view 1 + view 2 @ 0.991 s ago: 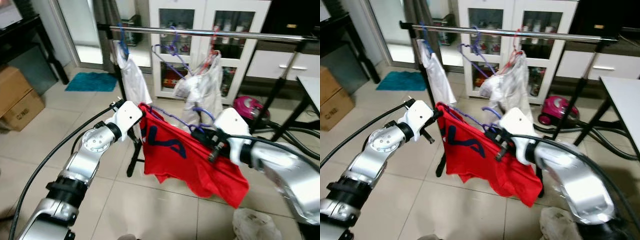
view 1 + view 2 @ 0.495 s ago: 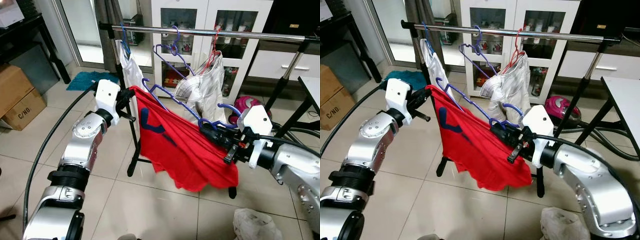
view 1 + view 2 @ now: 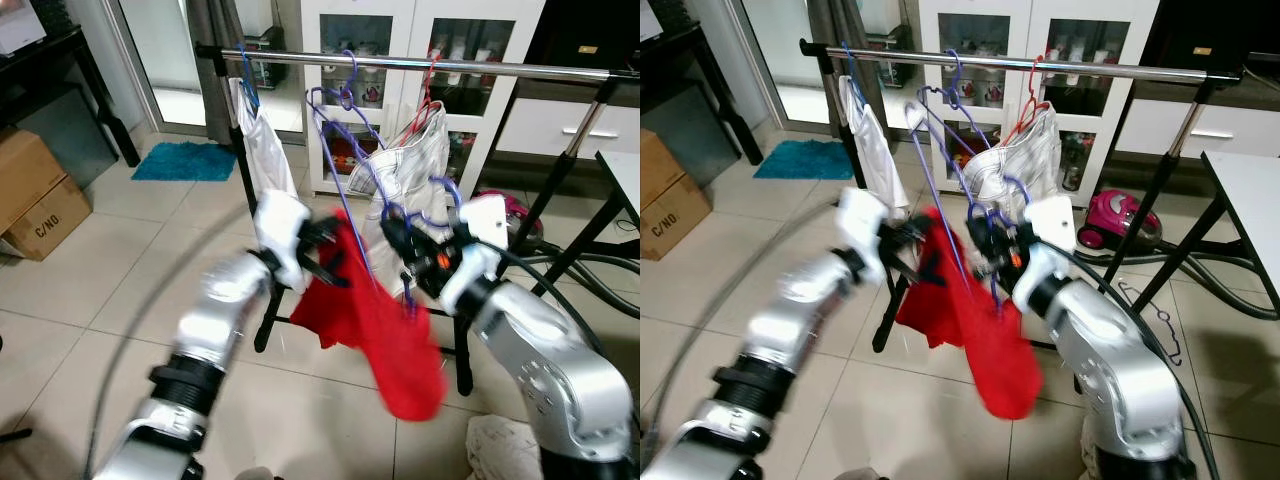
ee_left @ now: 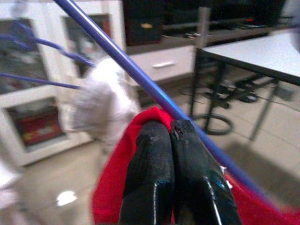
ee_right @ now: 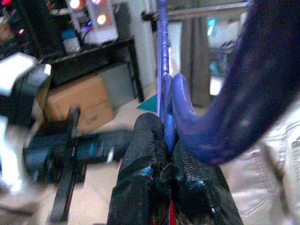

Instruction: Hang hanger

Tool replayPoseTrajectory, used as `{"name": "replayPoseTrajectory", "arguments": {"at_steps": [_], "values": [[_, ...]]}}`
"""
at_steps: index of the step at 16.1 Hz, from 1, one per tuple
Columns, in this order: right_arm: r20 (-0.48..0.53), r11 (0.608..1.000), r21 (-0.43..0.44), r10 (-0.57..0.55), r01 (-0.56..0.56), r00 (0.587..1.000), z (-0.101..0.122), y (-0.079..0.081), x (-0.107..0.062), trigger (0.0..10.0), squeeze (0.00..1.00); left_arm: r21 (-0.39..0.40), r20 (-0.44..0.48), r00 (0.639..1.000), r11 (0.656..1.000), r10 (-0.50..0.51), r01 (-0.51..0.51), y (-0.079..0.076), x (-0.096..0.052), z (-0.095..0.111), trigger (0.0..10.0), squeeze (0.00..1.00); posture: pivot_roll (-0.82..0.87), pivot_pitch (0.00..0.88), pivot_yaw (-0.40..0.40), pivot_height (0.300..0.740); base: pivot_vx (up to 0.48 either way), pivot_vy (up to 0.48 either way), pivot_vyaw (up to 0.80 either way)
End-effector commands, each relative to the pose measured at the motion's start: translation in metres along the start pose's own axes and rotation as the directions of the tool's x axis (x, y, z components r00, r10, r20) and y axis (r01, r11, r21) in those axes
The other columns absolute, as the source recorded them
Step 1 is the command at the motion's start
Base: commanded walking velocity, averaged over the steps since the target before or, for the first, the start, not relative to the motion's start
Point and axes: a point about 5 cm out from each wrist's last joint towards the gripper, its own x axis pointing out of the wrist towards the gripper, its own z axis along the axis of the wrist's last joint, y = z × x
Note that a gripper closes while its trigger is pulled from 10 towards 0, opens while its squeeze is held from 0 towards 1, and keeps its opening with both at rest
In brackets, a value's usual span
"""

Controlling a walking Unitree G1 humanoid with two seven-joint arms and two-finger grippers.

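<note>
Both grippers are at work in front of the clothes rail [image 3: 420,66]: the right gripper [image 3: 392,232] has its two black fingers pressed together on the purple hanger [image 3: 352,190], which the right wrist view shows as a blue-purple bar and hook [image 5: 220,108] pinched between the fingertips [image 5: 150,136], while the left gripper [image 3: 325,262] has its fingers closed on the edge of the red shirt [image 3: 385,325], with the hanger's bar running just past them in the left wrist view [image 4: 140,79]. The shirt droops from the left gripper in a bunched fold between the two arms, below the rail and in front of the white garment [image 3: 405,185] that already hangs there on a red hanger [image 3: 428,85]. The step in hand looks like taking the shirt off the hanger; its hook is not yet over the bar. The left arm is blurred, so it is probably swinging. The next move seems to call for the right gripper to draw the hanger clear of the shirt while the left gripper pulls the shirt off, then raise the hook above the rail in the free stretch between the white cloth [image 3: 262,150] at the left end and the white garment (another purple hanger [image 3: 345,80] already sits there, so the gap is narrow), then lower it until it catches.
</note>
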Motion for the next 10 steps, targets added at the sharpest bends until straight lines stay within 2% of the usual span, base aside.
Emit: {"name": "replayPoseTrajectory", "arguments": {"at_steps": [1,2,4,5,7,8,9,10], "values": [[0.041,0.997,0.007,-0.072,0.071,0.997,0.005,-0.008,0.001,0.0,0.0,0.022,0.004,1.0,1.0,-0.009,0.009,0.0,-0.001,0.005,0.0,0.0,-0.02,0.0,0.07,0.74,0.0,0.0,0.0],[0.107,0.98,0.05,-0.199,0.195,0.974,0.013,-0.019,0.006,0.0,0.0,0.011,0.01,0.999,0.999,-0.051,0.051,-0.007,0.001,0.006,0.0,0.0,-0.02,0.0,0.073,0.74,0.0,0.0,0.0],[0.13,0.957,0.035,-0.29,0.288,0.948,0.015,-0.028,0.008,0.0,0.0,-0.025,0.041,0.988,0.988,-0.148,0.149,-0.023,0.0,0.011,0.0,0.0,-0.02,0.0,0.077,0.74,0.0,0.0,0.0],[0.12,0.953,0.018,-0.301,0.301,0.946,0.013,-0.031,0.008,0.0,0.0,-0.028,0.04,0.988,0.988,-0.151,0.152,-0.024,-0.002,0.011,0.0,0.0,-0.02,0.0,0.076,0.74,0.0,0.0,0.0],[0.057,0.931,-0.071,-0.354,0.358,0.933,0.002,-0.041,-0.001,0.0,0.0,-0.02,0.013,0.995,0.995,-0.099,0.099,-0.018,-0.013,0.004,0.0,0.0,-0.03,0.0,0.072,0.74,0.0,0.0,0.0],[-0.025,0.913,-0.083,-0.404,0.4,0.915,-0.015,-0.047,-0.015,10.0,0.0,-0.01,-0.025,1.0,1.0,-0.011,0.011,-0.007,-0.028,-0.003,0.0,0.0,-0.02,0.0,0.067,0.74,0.0,0.0,0.0],[-0.098,0.909,-0.09,-0.415,0.407,0.905,-0.032,-0.046,-0.032,10.0,0.0,-0.003,-0.067,0.993,0.995,0.1,-0.1,0.008,-0.05,-0.012,0.0,0.0,-0.03,0.0,0.066,0.74,0.0,0.0,0.0],[-0.109,0.908,-0.108,-0.416,0.405,0.903,-0.037,-0.044,-0.037,10.0,0.0,0.007,-0.077,0.989,0.992,0.128,-0.128,0.012,-0.055,-0.014,0.0,0.0,-0.03,0.0,0.068,0.74,0.0,0.0,0.0]]}}
